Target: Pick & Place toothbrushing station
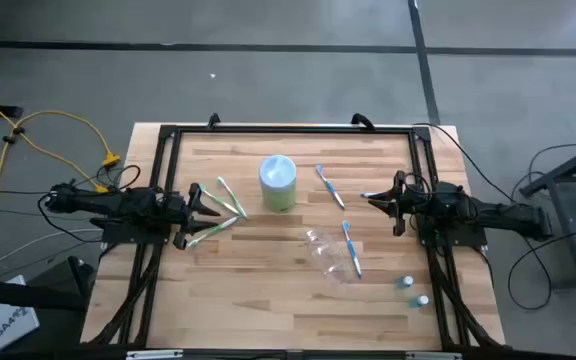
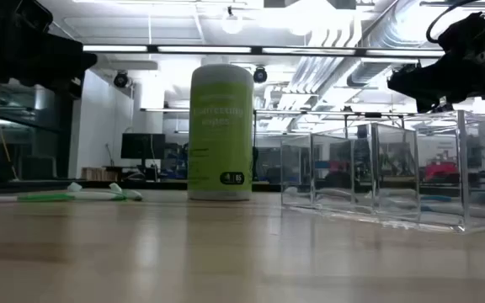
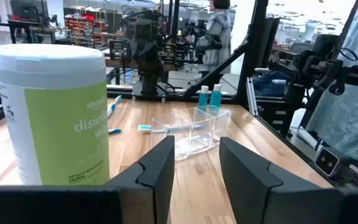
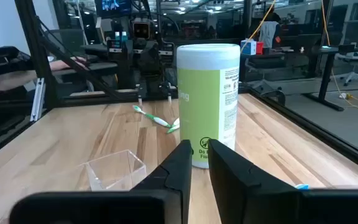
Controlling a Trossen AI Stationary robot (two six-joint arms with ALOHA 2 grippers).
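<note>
Hovering at the left edge of the wooden bench (image 1: pixel 268 290), the left end effector (image 1: pixel 204 200) has its two dark fingers (image 3: pixel 160 171) apart with nothing between them. Just beyond its tips lie the green-white toothbrushes (image 1: pixel 230 197), fanned out with their long axes running roughly away from that arm and slanted across the bench. Farther out stands a green wipes canister (image 1: pixel 277 183), upright near the bench's middle.

The right end effector (image 1: pixel 376 198) waits at the opposite edge, its fingers (image 4: pixel 180 163) nearly together with a slim gap and nothing gripped. One blue-white toothbrush (image 1: pixel 330 186) lies between it and the canister, and a second blue-white toothbrush (image 1: pixel 352 248) lies just beside the clear plastic container (image 1: pixel 330 254). The container rests right of centre, nearer the right arm. Two white-capped blue bottles stand well apart from it by the near right edge.

Judged from this layout, the green-white brushes belong to the left arm's reach, and carrying them means travelling rightward across the bench, past the canister, toward the container. Their thin, slanted shafts would likely need the fingers turned across the long axis.
</note>
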